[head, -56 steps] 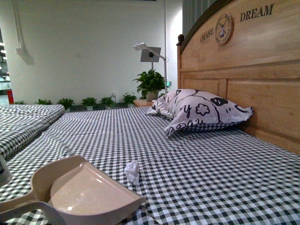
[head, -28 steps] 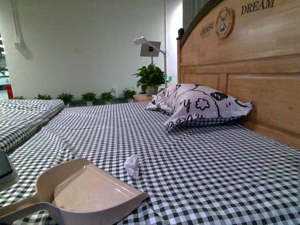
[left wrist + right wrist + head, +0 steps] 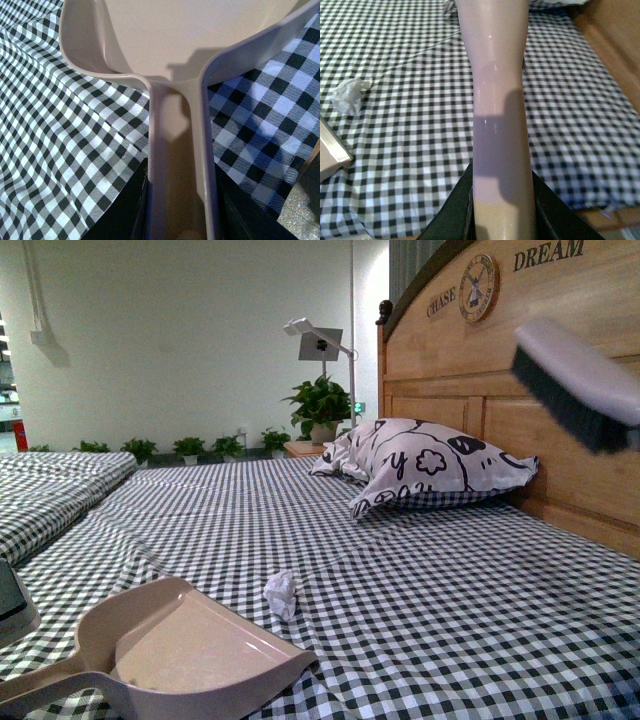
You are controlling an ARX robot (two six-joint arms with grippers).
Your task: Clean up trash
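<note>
Bed (image 3: 480, 610): covered in black-and-white checked sheet, wooden headboard (image 3: 560, 420) along its right side. Patterned pillow (image 3: 425, 470) lies against the headboard, well apart from the trash. Potted plants (image 3: 320, 415) and lamp (image 3: 320, 345) stand beyond the bed's far end. Dustpan (image 3: 190, 650): beige, resting on the sheet at near left, pan holding nothing; left hand (image 3: 180, 215) pressed on either side of its handle. Trash (image 3: 281, 593): small crumpled white wad on the sheet, just beside the dustpan's open lip, apart from it, nothing between. Brush (image 3: 575, 385): dark bristles, pale back, held aloft at right above the bed; right hand (image 3: 502, 215) clamped on its handle.
</note>
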